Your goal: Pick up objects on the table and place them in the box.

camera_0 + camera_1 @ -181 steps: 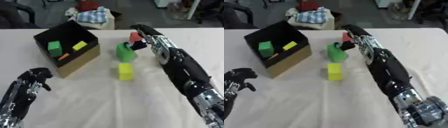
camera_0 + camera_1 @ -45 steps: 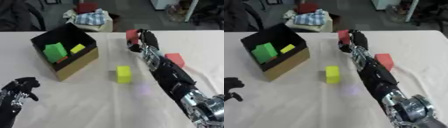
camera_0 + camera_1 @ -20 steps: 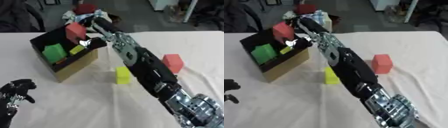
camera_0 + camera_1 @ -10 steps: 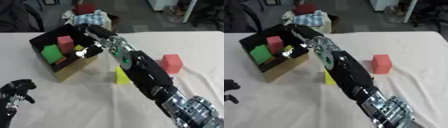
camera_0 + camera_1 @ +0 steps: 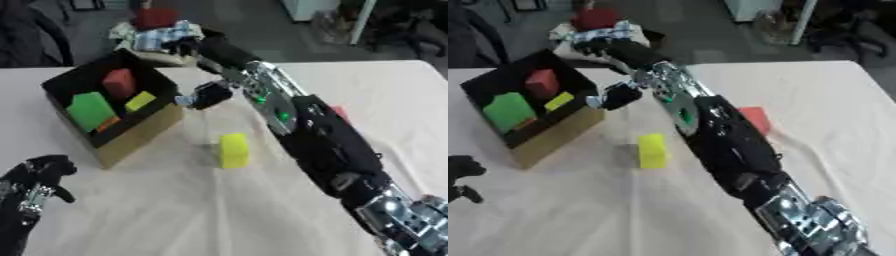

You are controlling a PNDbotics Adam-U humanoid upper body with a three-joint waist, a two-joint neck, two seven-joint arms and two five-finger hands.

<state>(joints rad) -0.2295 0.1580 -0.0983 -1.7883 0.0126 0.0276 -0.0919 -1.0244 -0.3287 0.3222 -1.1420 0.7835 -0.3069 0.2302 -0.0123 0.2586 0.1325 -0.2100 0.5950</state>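
Box (image 5: 131, 137) first, since everything else sits around it. From the left eye, this black-lined cardboard box stands on the white table (image 5: 175, 210), and inside it are a green block (image 5: 90, 110), a small yellow block (image 5: 139, 100) and a red block (image 5: 118, 83) toward the far wall. A second ago that red block was held above the box in the right hand; half a second ago it was just going in; now it lies inside, free of the hand. The right hand (image 5: 194, 45) has lifted away and sits beyond the box's far right corner, at the table's far edge. Its fingers look spread and hold nothing, though blur hides how far apart they are. The right arm runs back from there past the box's right side. A yellow block (image 5: 233, 149) stands on the cloth well to the right of the box's near corner, where it stood before. The left hand (image 5: 39, 182) shows well in front of the box, near the lower left corner, fingers curled in on nothing, as in the earlier pictures.

From the right eye, the same box, contents and right hand appear. A second red block (image 5: 755, 120) lies well to the right of the box, beyond the arm, unmoved since a second ago. Only a dark tip of the left hand shows at the view's left edge, in front of the box.
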